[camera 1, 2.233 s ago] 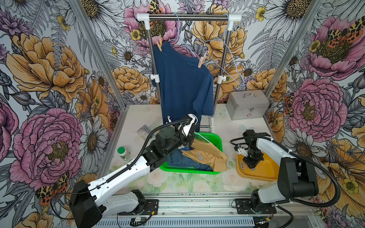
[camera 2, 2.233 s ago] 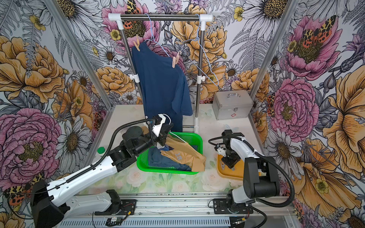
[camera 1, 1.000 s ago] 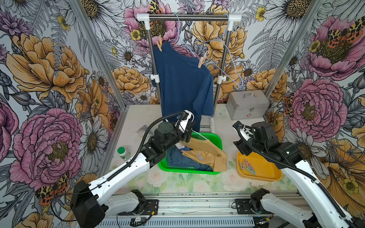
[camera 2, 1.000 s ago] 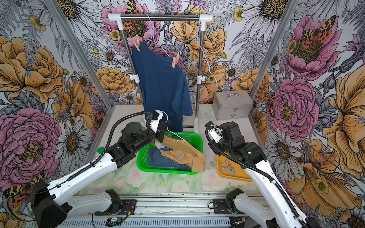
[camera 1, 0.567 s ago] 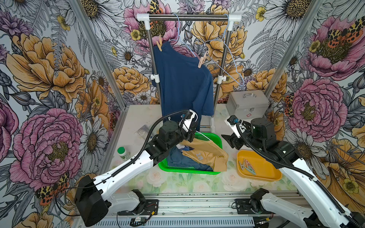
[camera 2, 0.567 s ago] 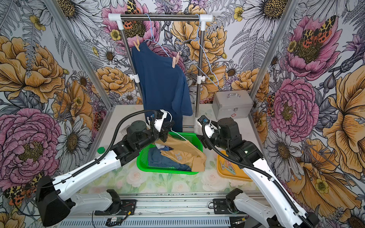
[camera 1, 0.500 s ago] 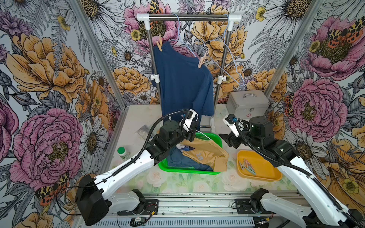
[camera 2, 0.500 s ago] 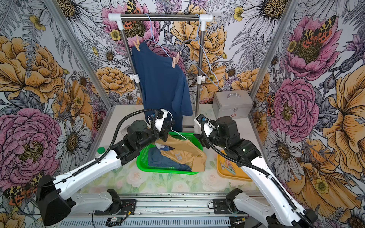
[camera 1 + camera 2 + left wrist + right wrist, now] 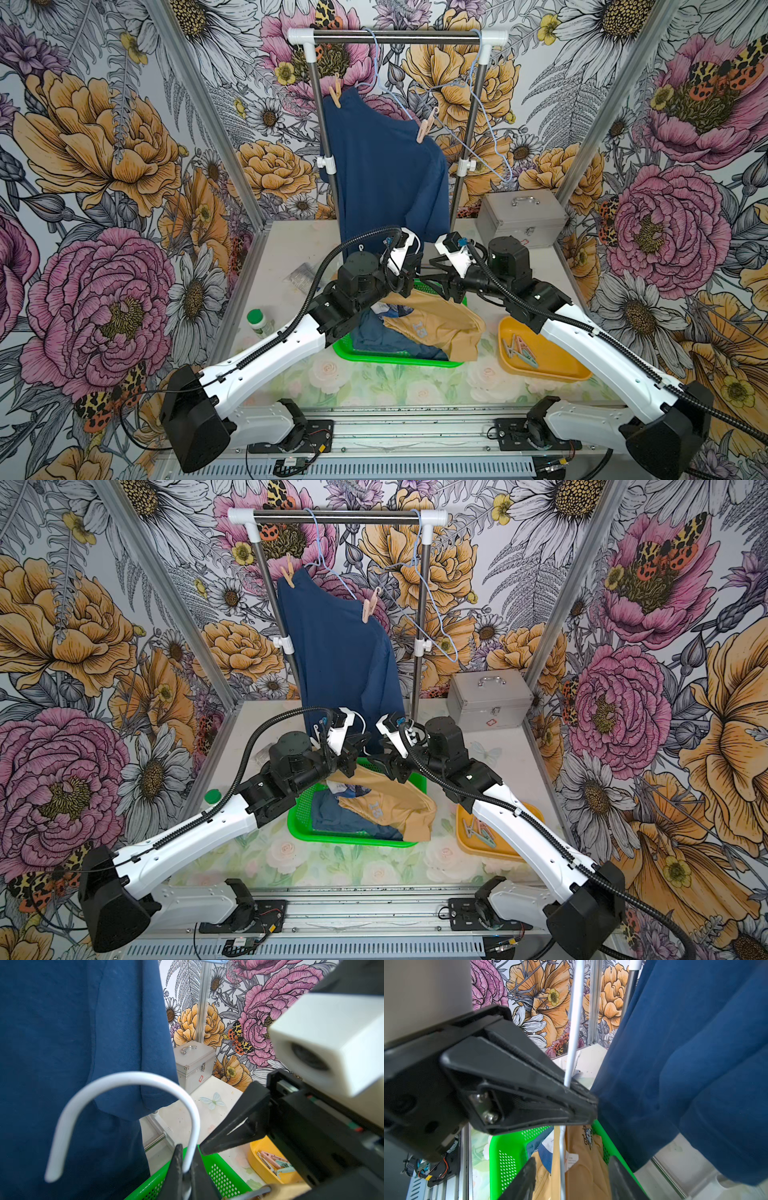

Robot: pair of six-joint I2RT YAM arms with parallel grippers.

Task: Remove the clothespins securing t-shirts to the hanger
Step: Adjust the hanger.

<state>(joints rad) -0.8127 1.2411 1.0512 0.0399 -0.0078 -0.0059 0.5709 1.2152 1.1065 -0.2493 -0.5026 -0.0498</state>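
Our left gripper [image 9: 187, 1167] clamps a white wire hanger [image 9: 124, 1078] below its hook; our right gripper [image 9: 572, 1159] stands open astride the stem. High above both, two peach plastic clothespins [image 9: 424, 124] pin a navy cloth t-shirt [image 9: 382, 174].

**Left arm** [image 9: 266, 353] and **right arm** [image 9: 582, 332], in a top view: each rises from its base at the near edge and leans forward and inward, so the two wrists almost meet at centre. Both arms have white links, black joints and a black cable looped over the elbow.

**Left gripper** [image 9: 188, 1167]: the jaws are closed, and their tips pinch the thin shaft of a white hanger [image 9: 124, 1080].

**Right gripper** [image 9: 571, 1180]: the jaws are parted with a clear gap. The hanger's shaft runs between the fingers [image 9: 527, 1180] with no visible contact. Its tips point toward the left gripper and lie just beside it.
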